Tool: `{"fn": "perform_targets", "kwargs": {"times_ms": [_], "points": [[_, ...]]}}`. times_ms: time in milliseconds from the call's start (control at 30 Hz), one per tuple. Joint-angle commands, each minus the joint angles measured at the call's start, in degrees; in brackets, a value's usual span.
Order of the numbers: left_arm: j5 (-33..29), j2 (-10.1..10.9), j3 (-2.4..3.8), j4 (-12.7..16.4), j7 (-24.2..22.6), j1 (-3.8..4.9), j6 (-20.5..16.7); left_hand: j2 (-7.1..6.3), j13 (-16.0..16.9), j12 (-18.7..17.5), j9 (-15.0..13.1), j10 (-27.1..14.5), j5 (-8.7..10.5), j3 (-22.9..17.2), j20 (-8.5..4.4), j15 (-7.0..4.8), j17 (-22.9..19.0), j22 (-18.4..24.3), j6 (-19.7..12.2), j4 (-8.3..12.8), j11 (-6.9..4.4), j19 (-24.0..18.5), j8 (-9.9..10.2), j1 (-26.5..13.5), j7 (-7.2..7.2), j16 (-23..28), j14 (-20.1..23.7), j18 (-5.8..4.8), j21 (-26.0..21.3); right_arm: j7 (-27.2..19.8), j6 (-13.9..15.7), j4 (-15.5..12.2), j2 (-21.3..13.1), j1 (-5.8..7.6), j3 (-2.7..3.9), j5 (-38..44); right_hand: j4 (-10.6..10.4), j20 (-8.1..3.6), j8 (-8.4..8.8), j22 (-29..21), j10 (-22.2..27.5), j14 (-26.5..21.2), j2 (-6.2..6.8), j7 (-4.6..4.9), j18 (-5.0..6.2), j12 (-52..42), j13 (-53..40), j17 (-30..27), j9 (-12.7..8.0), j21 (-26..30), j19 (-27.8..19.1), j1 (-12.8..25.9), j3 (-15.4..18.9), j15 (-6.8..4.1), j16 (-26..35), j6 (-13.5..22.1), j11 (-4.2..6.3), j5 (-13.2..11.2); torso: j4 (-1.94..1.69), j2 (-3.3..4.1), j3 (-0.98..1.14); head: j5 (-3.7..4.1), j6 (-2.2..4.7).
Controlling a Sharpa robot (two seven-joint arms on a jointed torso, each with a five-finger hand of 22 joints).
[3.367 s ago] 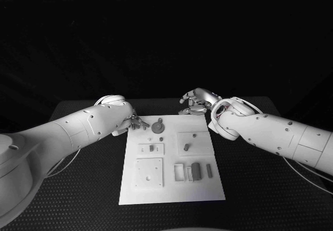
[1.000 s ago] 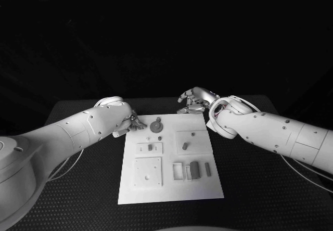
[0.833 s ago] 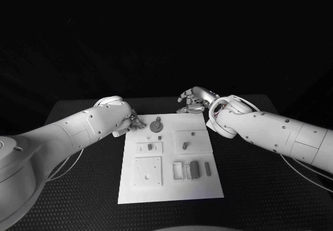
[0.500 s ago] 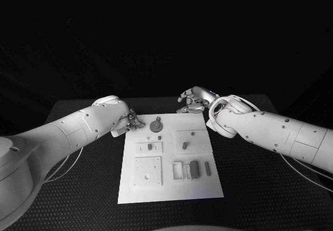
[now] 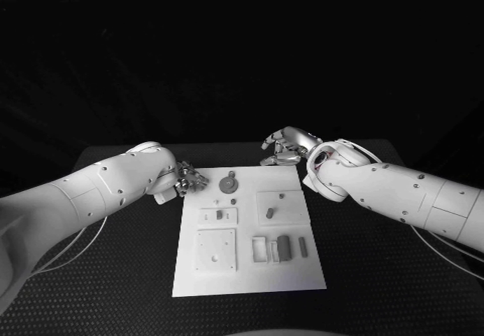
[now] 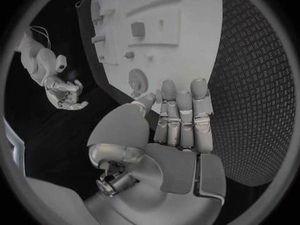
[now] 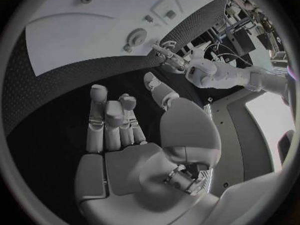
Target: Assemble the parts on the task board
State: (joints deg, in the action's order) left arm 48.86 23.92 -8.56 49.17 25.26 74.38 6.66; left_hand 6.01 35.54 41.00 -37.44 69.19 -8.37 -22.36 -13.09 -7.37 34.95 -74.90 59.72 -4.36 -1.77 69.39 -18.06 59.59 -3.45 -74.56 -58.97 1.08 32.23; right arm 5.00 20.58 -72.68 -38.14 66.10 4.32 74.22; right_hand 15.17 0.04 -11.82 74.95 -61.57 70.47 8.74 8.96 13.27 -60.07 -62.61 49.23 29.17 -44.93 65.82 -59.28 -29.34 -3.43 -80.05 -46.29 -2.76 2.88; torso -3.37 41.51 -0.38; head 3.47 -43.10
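Note:
The white task board (image 5: pixel 247 269) lies in the middle of the black table. A round grey part (image 5: pixel 229 185) sits near its far end, with small grey parts (image 5: pixel 269 210) and upright blocks (image 5: pixel 283 247) further down. My left hand (image 5: pixel 185 178) hovers at the board's far left corner, holding nothing. In the left wrist view its fingers (image 6: pixel 178 117) lie straight side by side, just short of the round part (image 6: pixel 136 78) on the board (image 6: pixel 175 40). My right hand (image 5: pixel 285 148) hangs beyond the board's far edge. In the right wrist view this hand (image 7: pixel 119 130) is empty above the mat.
Black textured matting (image 5: pixel 383 280) surrounds the board on every side. The right wrist view takes in the board's far end (image 7: pixel 75 25) with the round part (image 7: pixel 136 36), and the left hand (image 7: pixel 167 55) past it. The right hand (image 6: pixel 62 92) appears in the left wrist view.
My left arm has swung outward and its hand has turned slightly, still at the board's corner. The right hand has barely moved. The parts lie as before.

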Motion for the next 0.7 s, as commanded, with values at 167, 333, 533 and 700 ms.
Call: {"fn": "perform_targets", "kwargs": {"times_ms": [167,333,533,700], "points": [[-3.25,5.2,-0.04,8.48,1.19,0.47,-2.65,0.3,0.13,0.51,-0.08,0.48,0.39,-11.36,-0.05,-0.35,0.05,-1.14,1.92,11.03,-0.27,0.58,0.17,-10.09,-0.69,-0.57,-0.7,1.81,0.61,-0.18,-0.67,-0.06,-0.29,-0.02,0.02,0.09,-0.03,-0.34,-0.28,0.94,0.44,-0.46,-0.18,0.42,1.73,-0.4,0.08,-0.06,-0.07,0.21,0.17,0.33,-0.02,-0.09,0.36,0.07,-0.03,-0.09,-0.23,-0.23,-0.05,-0.06,-0.08],[-2.42,8.72,-0.12,14.06,2.03,0.57,-4.12,0.36,0.18,0.66,-0.21,0.95,0.29,-12.54,-0.23,-0.54,0.08,-1.15,2.32,11.91,-0.45,1.1,0.0,-11.42,-0.48,-0.72,-1.17,1.89,0.86,-0.19,-0.64,0.08,-0.34,-0.02,0.02,0.09,-0.01,-0.34,-0.28,0.94,0.45,-0.46,-0.18,0.41,1.73,-0.41,0.09,-0.06,-0.07,0.21,0.17,0.31,-0.03,-0.09,0.36,0.06,-0.03,-0.09,-0.21,-0.2,-0.03,-0.21,-0.1],[-1.87,10.64,-0.33,17.64,2.49,0.6,-4.66,0.34,0.18,0.71,-0.27,1.19,0.28,-13.29,-0.31,-0.65,0.08,-1.15,2.53,12.46,-0.55,1.37,-0.09,-11.78,-0.38,-0.76,-1.41,1.91,0.99,-0.18,-0.65,0.09,-0.39,-0.03,0.02,0.09,0.0,-0.34,-0.29,0.94,0.45,-0.46,-0.18,0.41,1.73,-0.42,0.11,-0.06,-0.07,0.21,0.16,0.3,-0.03,-0.1,0.36,0.06,-0.03,-0.09,-0.2,-0.2,-0.08,-0.31,-0.2],[-0.15,11.27,-0.75,19.6,2.8,0.57,-5.21,0.3,0.18,0.73,-0.29,1.3,0.29,-13.56,-0.34,-0.68,0.07,-1.14,2.61,12.62,-0.58,1.47,-0.11,-11.97,-0.36,-0.77,-1.5,1.91,1.04,-0.2,-0.71,0.1,-0.42,-0.06,0.02,0.08,0.01,-0.34,-0.3,0.94,0.46,-0.47,-0.18,0.41,1.73,-0.43,0.12,-0.07,-0.07,0.22,0.16,0.3,-0.03,-0.1,0.37,0.05,-0.03,-0.09,-0.15,-0.14,-0.06,-0.36,-0.24]]}}
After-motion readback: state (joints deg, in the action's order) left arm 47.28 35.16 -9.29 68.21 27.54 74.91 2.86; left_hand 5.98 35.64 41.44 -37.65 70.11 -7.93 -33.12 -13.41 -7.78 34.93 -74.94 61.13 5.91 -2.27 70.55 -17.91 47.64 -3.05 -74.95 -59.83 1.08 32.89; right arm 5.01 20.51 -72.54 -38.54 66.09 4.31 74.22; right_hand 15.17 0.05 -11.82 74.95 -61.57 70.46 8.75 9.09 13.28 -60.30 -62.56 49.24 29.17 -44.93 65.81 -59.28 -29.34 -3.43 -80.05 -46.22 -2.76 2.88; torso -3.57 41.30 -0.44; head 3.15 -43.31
